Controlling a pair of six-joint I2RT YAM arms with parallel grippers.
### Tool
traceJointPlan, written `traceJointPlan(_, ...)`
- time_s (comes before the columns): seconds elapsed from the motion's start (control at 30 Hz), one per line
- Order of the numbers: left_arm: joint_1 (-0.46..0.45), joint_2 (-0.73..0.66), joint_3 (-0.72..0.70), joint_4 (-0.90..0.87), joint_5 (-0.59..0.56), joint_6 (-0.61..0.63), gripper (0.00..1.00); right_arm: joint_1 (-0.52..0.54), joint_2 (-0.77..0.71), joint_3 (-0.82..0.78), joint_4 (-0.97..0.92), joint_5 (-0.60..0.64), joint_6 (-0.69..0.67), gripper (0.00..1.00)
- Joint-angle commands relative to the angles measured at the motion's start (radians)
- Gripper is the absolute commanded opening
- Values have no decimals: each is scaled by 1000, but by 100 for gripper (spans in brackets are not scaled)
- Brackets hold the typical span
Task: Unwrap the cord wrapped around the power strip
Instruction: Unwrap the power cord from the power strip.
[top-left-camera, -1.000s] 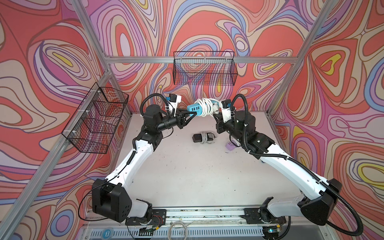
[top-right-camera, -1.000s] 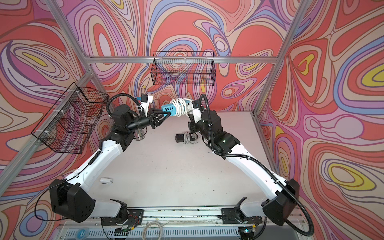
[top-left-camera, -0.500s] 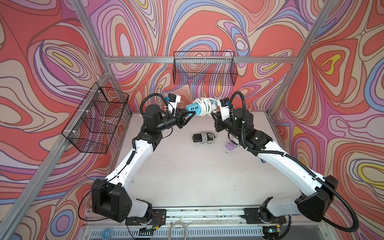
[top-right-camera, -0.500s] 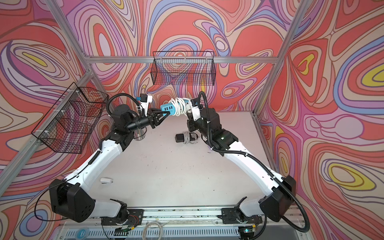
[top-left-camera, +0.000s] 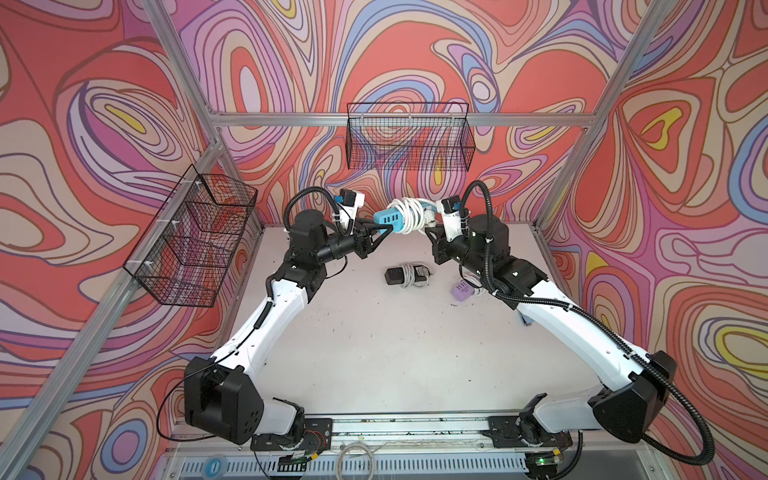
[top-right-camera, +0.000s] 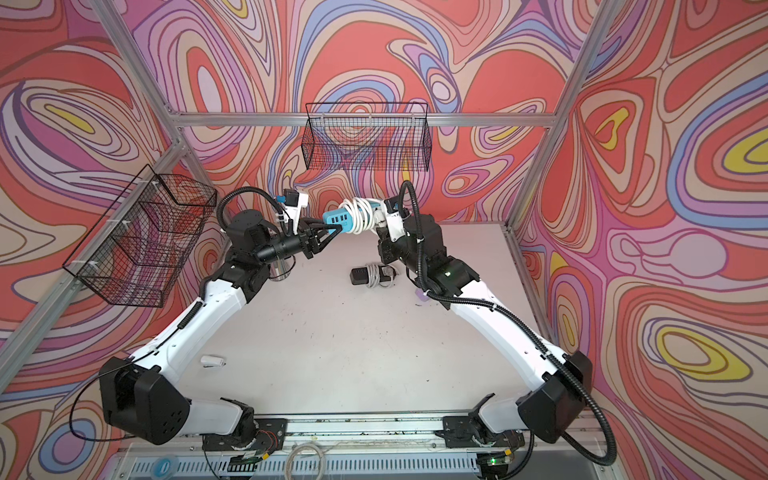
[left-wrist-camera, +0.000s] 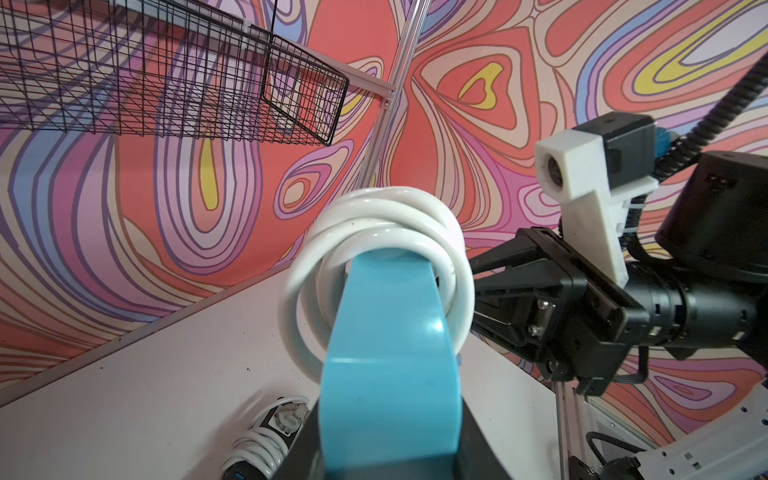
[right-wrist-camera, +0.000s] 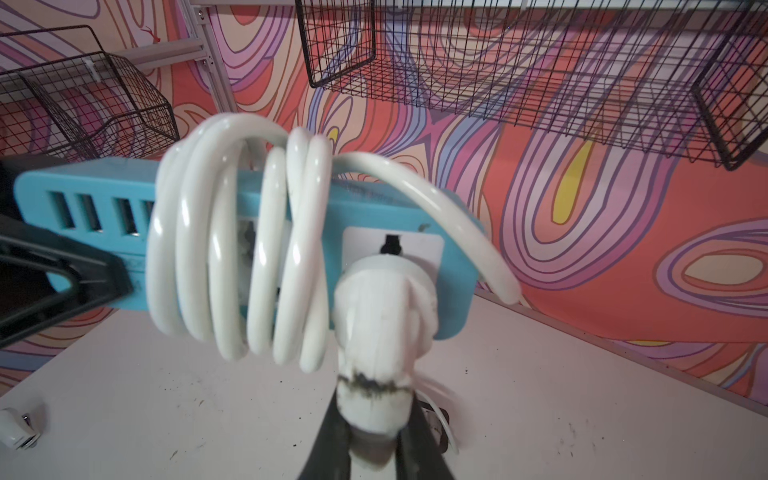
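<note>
A blue power strip (top-left-camera: 385, 218) (top-right-camera: 333, 217) hangs in the air above the back of the table, with a white cord (top-left-camera: 409, 214) (top-right-camera: 358, 214) wound round it in several loops. My left gripper (top-left-camera: 385, 229) (top-right-camera: 336, 227) is shut on the strip's end with the small ports; in the left wrist view the strip (left-wrist-camera: 390, 374) fills the jaws of the left gripper (left-wrist-camera: 390, 451). My right gripper (top-left-camera: 432, 219) (right-wrist-camera: 376, 440) is shut on the cord's white plug (right-wrist-camera: 382, 332), which sits in the strip's socket face. The loops (right-wrist-camera: 232, 249) lie beside the plug.
On the table below lie a black power strip (top-left-camera: 405, 275) (top-right-camera: 370, 275) with its own cord and a purple one (top-left-camera: 463, 289) under the right arm. Wire baskets hang on the back wall (top-left-camera: 409, 137) and the left wall (top-left-camera: 195, 241). A small white piece (top-right-camera: 212, 360) lies at the front left.
The right arm's elbow has swung slightly to the left. The strip stays held up between both grippers, and both grips are unchanged.
</note>
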Motion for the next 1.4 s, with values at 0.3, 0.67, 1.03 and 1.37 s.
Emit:
traceJointPlan(0.3,6,-25,9,5,-20,68,0,-50,-50,5,-24,29,-42,0)
traceJointPlan(0.67,8,-36,8,-4,-32,79,0,-115,-62,4,-36,-21,-30,0)
traceJointPlan(1.03,8,-13,5,-20,-55,102,0,-104,-41,113,-63,-119,15,0)
traceJointPlan(1.37,8,-2,4,-27,-67,111,0,-104,-22,183,-100,-102,6,0)
